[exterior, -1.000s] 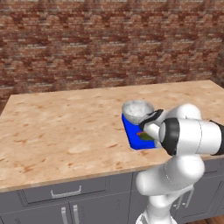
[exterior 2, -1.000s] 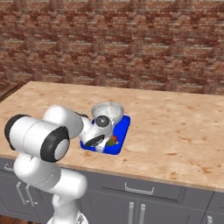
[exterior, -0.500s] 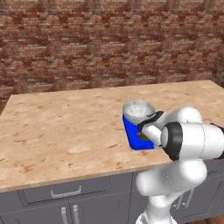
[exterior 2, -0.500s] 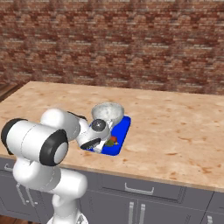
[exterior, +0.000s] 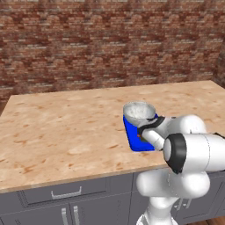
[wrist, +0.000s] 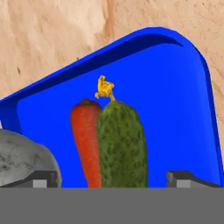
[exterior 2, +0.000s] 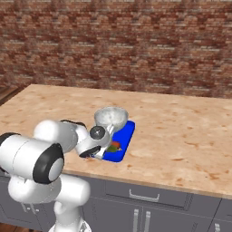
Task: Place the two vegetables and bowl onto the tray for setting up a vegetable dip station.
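I see my two-finger gripper (wrist: pixel 112 179) spread wide, holding nothing, over the flat bright blue tray (wrist: pixel 175 87), stubby dark green cucumber (wrist: pixel 121 146) touching slender orange-red carrot (wrist: pixel 85 140) at its 9 o'clock, speckled grey-white bowl (wrist: pixel 22 159) further toward 9 o'clock.

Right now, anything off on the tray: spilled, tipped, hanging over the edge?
Nothing stands out. The carrot and cucumber lie side by side, touching, flat inside the tray. The bowl sits upright at one end of the tray. The end effector hovers open over the vegetables.
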Available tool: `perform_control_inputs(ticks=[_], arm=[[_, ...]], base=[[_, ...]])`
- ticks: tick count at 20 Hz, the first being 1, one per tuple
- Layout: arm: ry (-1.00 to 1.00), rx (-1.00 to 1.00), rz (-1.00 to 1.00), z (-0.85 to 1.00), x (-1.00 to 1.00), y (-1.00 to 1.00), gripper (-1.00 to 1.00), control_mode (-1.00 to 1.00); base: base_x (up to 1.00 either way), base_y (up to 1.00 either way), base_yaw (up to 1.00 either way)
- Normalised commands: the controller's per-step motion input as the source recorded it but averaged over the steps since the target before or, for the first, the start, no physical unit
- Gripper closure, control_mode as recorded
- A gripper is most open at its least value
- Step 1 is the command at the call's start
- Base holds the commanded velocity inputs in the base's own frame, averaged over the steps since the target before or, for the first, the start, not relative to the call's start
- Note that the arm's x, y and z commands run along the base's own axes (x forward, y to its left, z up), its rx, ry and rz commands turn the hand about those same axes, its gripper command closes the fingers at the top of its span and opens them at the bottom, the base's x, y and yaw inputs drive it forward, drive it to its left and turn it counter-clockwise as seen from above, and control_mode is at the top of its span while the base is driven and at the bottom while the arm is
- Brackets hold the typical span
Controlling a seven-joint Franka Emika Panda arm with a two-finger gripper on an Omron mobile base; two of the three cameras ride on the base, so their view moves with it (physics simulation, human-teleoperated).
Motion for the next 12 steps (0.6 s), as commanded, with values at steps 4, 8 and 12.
perform_control_inputs(ticks=[4, 8, 12], arm=[[-0.02, -0.10, 0.00, 0.12, 0.04, 0.01, -1.00, -1.00], [0.00, -0.09, 0.00, 0.20, 0.00, 0.00, -1.00, -1.00], [0.00, -0.02, 0.00, 0.20, -0.20, 0.00, -1.00, -1.00]], base=[[0.00, 0.00, 0.00], [0.00, 0.00, 0.00], [0.00, 0.00, 0.00]])
